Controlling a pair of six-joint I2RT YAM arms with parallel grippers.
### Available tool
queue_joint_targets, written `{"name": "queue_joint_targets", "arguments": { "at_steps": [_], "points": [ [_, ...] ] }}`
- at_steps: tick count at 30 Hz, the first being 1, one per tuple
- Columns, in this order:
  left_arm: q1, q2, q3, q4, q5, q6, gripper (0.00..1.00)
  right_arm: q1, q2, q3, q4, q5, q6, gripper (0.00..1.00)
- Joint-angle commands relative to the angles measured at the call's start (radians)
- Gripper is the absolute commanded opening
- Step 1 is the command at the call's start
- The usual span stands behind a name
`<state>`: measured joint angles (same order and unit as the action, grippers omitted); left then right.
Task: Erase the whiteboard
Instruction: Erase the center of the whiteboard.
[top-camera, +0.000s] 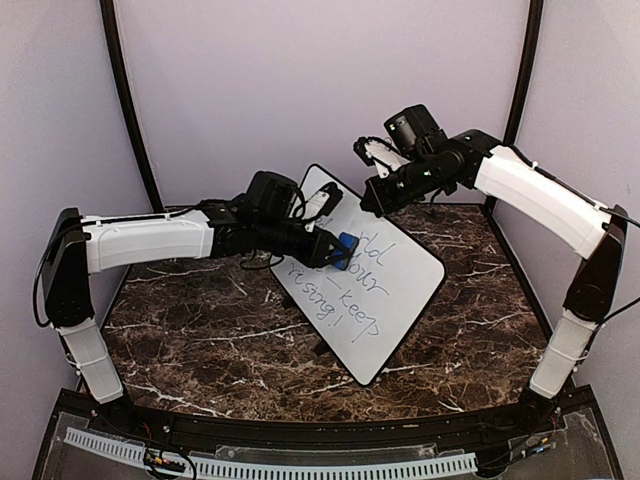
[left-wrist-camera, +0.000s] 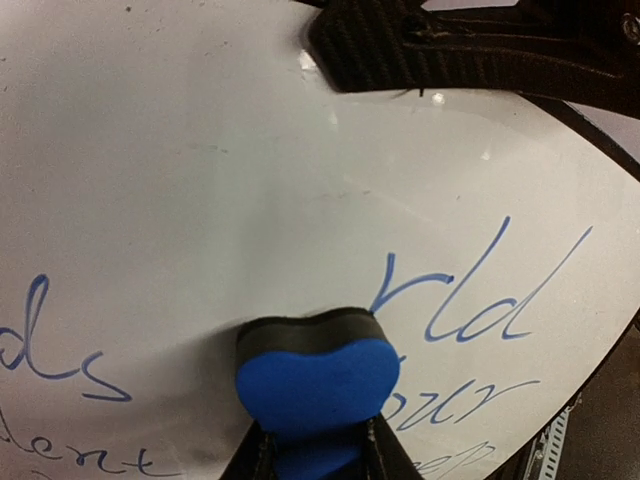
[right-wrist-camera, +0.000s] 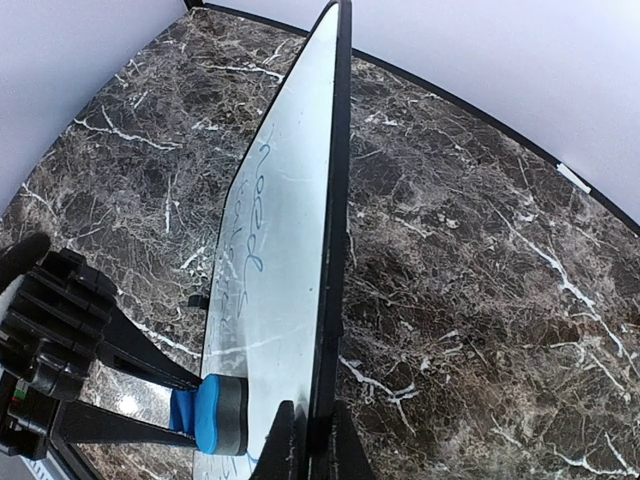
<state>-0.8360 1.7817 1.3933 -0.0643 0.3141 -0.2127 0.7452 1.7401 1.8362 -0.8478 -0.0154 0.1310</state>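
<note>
Whiteboard (top-camera: 385, 290): smooth glossy white face, light glints & reflections on it in left wrist view; thin black edge, semi-matt, prob. plastic. Eraser (left-wrist-camera: 318, 385): soft foam-like block, blue part matt w/ fine grain; dark grey layer matt, felt-ish. Counter (top-camera: 200, 330): dark brown marble pattern w/ white veins, smooth, slight sheen. Arm shells (top-camera: 150, 240): white plastic, smooth, satin. Left gripper (left-wrist-camera: 318, 445) & right gripper (right-wrist-camera: 315, 440) jaws: black, matt, prob. plastic. Walls (top-camera: 320, 80): plain pale lilac, matt.
</note>
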Motion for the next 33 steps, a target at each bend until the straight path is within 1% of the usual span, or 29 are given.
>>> {"name": "queue_joint_targets", "arguments": {
  "at_steps": [1, 6, 14, 19, 23, 29, 33],
  "points": [
    [-0.020, 0.057, 0.083, -0.022, -0.039, 0.013, 0.00, 0.053, 0.032, -0.020, -0.007, -0.074, -0.123, 0.00],
    [-0.031, 0.049, 0.065, -0.028, -0.046, 0.009, 0.00, 0.052, 0.028, -0.025, -0.006, -0.071, -0.125, 0.00],
    [-0.052, -0.002, -0.082, -0.013, -0.047, -0.023, 0.00, 0.050, 0.030, -0.022, -0.008, -0.075, -0.123, 0.00],
    [-0.061, -0.008, -0.097, -0.015, -0.053, -0.024, 0.00, 0.050, 0.026, -0.026, -0.006, -0.074, -0.122, 0.00],
    [-0.064, 0.001, -0.072, -0.012, -0.052, -0.019, 0.00, 0.049, 0.022, -0.032, -0.005, -0.074, -0.120, 0.00],
    [-0.069, 0.032, 0.049, -0.027, -0.058, 0.005, 0.00, 0.048, 0.019, -0.035, -0.002, -0.073, -0.122, 0.00],
    [-0.068, 0.040, 0.102, -0.025, -0.060, 0.021, 0.00, 0.048, 0.021, -0.035, -0.002, -0.075, -0.120, 0.00]
  ]
}}
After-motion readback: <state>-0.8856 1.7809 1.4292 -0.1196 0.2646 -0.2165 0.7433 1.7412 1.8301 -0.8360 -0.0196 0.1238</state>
